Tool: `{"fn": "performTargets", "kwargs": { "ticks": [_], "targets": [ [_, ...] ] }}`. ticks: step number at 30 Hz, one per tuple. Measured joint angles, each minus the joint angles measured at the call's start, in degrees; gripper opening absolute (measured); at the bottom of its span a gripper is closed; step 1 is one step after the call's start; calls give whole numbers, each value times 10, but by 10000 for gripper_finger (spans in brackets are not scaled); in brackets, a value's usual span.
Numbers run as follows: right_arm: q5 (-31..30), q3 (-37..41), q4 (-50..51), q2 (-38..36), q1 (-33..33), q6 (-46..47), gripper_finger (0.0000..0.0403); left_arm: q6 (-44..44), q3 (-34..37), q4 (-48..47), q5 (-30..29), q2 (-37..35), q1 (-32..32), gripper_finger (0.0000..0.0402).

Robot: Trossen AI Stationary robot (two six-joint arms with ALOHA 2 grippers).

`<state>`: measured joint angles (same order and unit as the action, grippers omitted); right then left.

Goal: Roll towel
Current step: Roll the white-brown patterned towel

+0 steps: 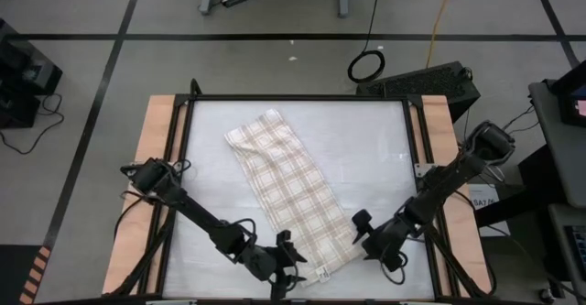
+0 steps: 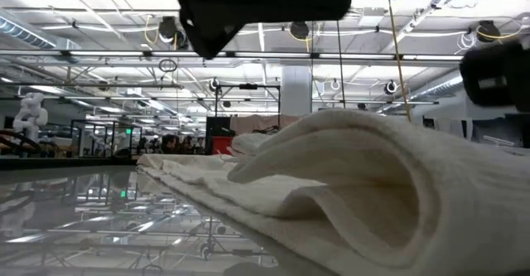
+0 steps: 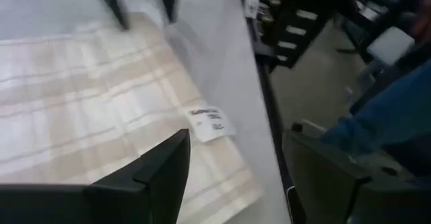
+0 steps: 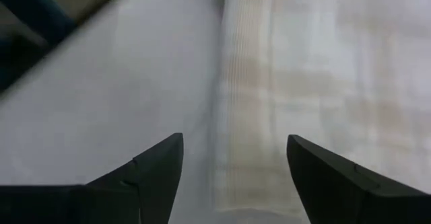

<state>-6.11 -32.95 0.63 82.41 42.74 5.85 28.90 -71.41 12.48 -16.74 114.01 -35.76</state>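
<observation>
The towel, cream with a tan plaid grid, lies in a long strip slanting from the table's far left to its near right. A white label sits at its near corner. In the low view its near end rises in a soft hump. My left gripper stands open just left of the towel's near end; both fingers show in its wrist view. My right gripper stands open at the towel's near right edge, its fingers on either side of that edge and above it.
The table's white top is bare left of the towel, with more bare room at the far right. Wooden rails run along both sides. A black case sits beyond the far right corner. A person's blue-clad leg shows past the table's near edge.
</observation>
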Motion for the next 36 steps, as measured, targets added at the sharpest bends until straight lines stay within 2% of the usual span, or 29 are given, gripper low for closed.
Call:
{"fn": "performTargets", "kwargs": {
  "ticks": [6, 10, 18, 25, 31, 36],
  "targets": [
    [-14, -3, -33, 66, -3, 8, 254, -24, -30, 8, 16, 30, 4, 238],
    [-10, -14, -28, 79, -9, 35, 232, -24, -50, 6, 15, 42, 8, 238],
    [-16, -32, -18, 82, -17, 70, 120, -19, -65, -12, 16, 57, 7, 238],
    [51, -33, -21, 82, -45, 132, 15, 60, -65, -79, -22, 37, 8, 238],
    [130, -33, -24, 80, -77, 200, 19, 97, -71, -95, -54, -20, 2, 238],
    [172, -33, -24, 80, -107, 224, 8, 98, -91, -105, -60, -18, -20, 238]
  ]
}}
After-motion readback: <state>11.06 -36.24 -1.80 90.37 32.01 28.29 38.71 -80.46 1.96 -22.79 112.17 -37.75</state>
